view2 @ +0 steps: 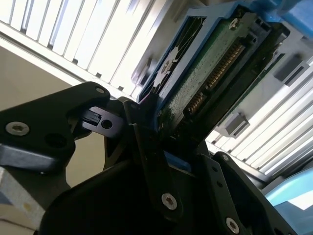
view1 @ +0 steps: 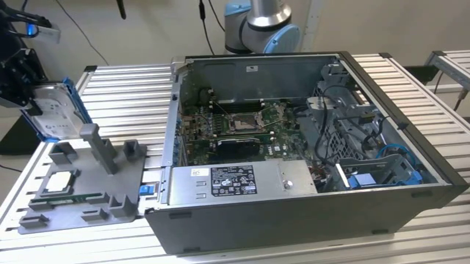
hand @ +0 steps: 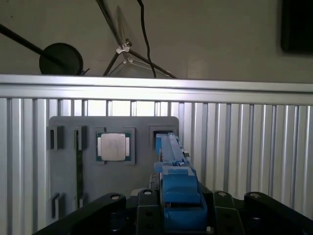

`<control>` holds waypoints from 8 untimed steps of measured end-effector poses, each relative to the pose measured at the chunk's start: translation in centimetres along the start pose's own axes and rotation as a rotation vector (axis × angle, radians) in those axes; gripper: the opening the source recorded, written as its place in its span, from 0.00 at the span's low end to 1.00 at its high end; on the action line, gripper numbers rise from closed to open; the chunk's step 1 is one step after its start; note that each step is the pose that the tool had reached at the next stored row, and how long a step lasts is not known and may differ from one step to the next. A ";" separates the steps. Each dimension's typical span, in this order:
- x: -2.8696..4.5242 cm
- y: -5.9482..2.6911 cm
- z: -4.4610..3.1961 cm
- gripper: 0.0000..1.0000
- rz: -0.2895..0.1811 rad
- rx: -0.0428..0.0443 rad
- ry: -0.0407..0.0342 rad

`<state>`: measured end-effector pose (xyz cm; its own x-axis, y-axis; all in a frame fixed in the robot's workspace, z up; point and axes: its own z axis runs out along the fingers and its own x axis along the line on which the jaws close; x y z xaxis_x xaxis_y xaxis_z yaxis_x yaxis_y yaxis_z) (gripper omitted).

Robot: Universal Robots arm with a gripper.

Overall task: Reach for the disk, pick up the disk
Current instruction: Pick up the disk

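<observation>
Disk: one flat silver metal rectangle framed by two blue plastic rails, upright in the upper left of the exterior view, by the far end of one grey moulded tray on the ribbed aluminium table. I see my black claw closed tight on its edge, green circuit board showing.
</observation>
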<state>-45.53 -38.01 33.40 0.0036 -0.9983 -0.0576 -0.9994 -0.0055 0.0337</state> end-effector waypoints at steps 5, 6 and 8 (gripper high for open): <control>-0.06 0.03 -0.93 0.00 0.000 0.0000 0.0000; -0.07 0.04 -1.13 0.00 0.000 0.0000 0.0000; -0.08 0.05 -1.53 0.00 0.000 -0.0001 0.0000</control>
<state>-45.53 -38.01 34.93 0.0037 -0.9983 -0.0576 -0.9994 -0.0057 0.0338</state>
